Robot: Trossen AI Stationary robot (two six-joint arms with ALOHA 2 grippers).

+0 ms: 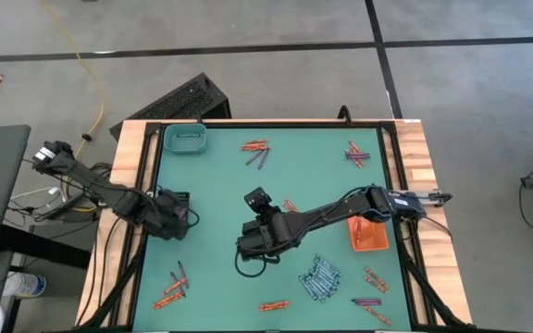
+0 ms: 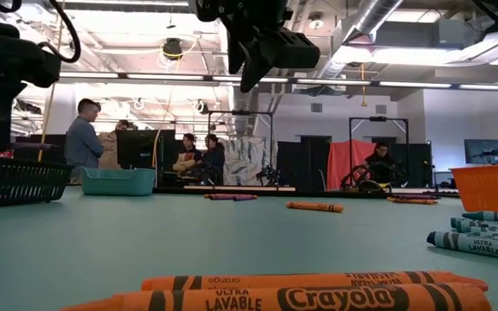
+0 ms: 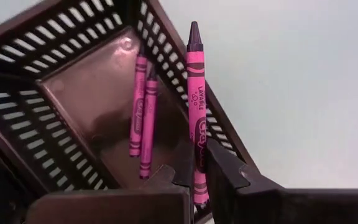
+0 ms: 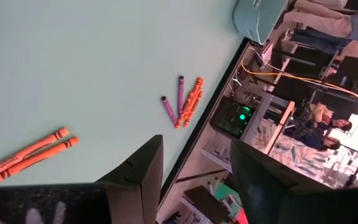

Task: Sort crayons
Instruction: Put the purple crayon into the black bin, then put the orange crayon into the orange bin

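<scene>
My left gripper (image 1: 176, 222) hovers over the black tray (image 3: 73, 93) at the table's left edge, shut on a purple crayon (image 3: 196, 106). Two purple crayons (image 3: 142, 118) lie on the tray's floor. My right gripper (image 1: 248, 252) hangs open above the middle of the table, nothing between its fingers (image 4: 142, 168). Loose orange and purple crayons lie in small groups on the green mat (image 1: 255, 146) (image 1: 176, 285), and a pile of pale blue ones (image 1: 320, 277) lies near the front. My left gripper pinches the purple crayon between its two fingers near its blunt end (image 3: 199, 177). The fingers come steeply from above and the crayon runs on along them, its dark tip (image 3: 194, 30) sticking out past the tray's wall. The crayon is clear of tray and table.
A teal tray (image 1: 186, 139) stands at the far left and an orange tray (image 1: 370, 233) under the right arm at the right. Two orange crayons (image 2: 309, 292) lie at the near edge. People sit in the room beyond the table.
</scene>
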